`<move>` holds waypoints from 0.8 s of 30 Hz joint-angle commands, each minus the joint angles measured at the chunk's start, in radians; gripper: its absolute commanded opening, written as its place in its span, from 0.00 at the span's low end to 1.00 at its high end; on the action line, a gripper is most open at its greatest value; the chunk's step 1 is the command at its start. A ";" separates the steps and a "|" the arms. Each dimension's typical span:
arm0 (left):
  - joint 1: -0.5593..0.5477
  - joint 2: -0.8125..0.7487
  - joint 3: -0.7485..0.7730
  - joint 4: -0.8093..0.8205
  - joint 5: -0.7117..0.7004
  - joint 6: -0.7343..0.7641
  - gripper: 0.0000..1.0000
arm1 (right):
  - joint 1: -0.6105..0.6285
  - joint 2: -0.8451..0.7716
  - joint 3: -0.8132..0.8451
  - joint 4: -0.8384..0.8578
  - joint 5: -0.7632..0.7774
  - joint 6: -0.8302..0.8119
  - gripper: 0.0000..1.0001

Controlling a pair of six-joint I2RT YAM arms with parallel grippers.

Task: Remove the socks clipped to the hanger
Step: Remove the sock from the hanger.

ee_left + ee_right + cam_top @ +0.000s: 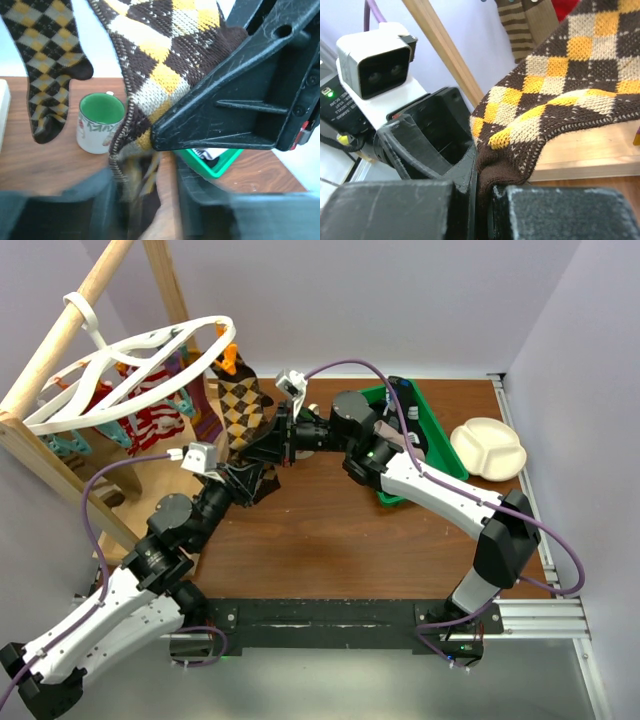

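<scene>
Right gripper (482,202) pinches shut on the checkered sock (560,75), which hangs apparently still clipped under the hanger (130,380), while the left gripper (145,200) straddles its lower end, grip impossible to tell; other socks (150,425) hang there too, so nearly everything remains.

My right gripper (484,202) is clamped on the brown heel of the checkered sock (560,85), with the fabric pinched between both fingers (395,212). Just left of the sock: left gripper (437,142), with a white camera box (374,65) above it. Wooden pole (442,55) slants behind the sock. Striped sock (525,25) hangs above it. Wooden board (580,157) lies beneath it.
</scene>
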 commanded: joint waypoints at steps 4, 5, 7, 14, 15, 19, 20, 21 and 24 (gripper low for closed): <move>0.007 0.017 0.000 0.016 -0.024 -0.034 0.00 | 0.010 -0.013 0.019 0.019 0.093 -0.029 0.21; 0.007 0.014 0.000 0.008 -0.031 -0.051 0.00 | 0.012 -0.017 0.012 0.018 0.125 -0.041 0.30; 0.007 0.003 -0.001 -0.010 -0.042 -0.068 0.00 | 0.012 -0.037 -0.002 -0.013 0.167 -0.090 0.51; 0.007 -0.014 0.023 -0.146 -0.031 -0.131 0.00 | -0.022 -0.057 0.013 -0.106 0.232 -0.250 0.65; 0.007 -0.015 0.030 -0.156 -0.024 -0.135 0.00 | -0.049 -0.057 0.010 -0.103 0.191 -0.245 0.65; 0.007 -0.023 0.043 -0.209 -0.010 -0.169 0.00 | -0.143 -0.057 -0.011 0.025 0.037 -0.164 0.65; 0.007 -0.023 0.043 -0.219 -0.001 -0.178 0.00 | -0.158 -0.051 -0.013 0.050 0.012 -0.150 0.66; 0.007 -0.021 0.046 -0.225 0.021 -0.183 0.00 | -0.176 -0.047 0.002 0.068 -0.009 -0.135 0.66; 0.007 -0.015 0.051 -0.242 0.053 -0.209 0.00 | -0.195 0.004 0.080 0.096 -0.074 -0.129 0.66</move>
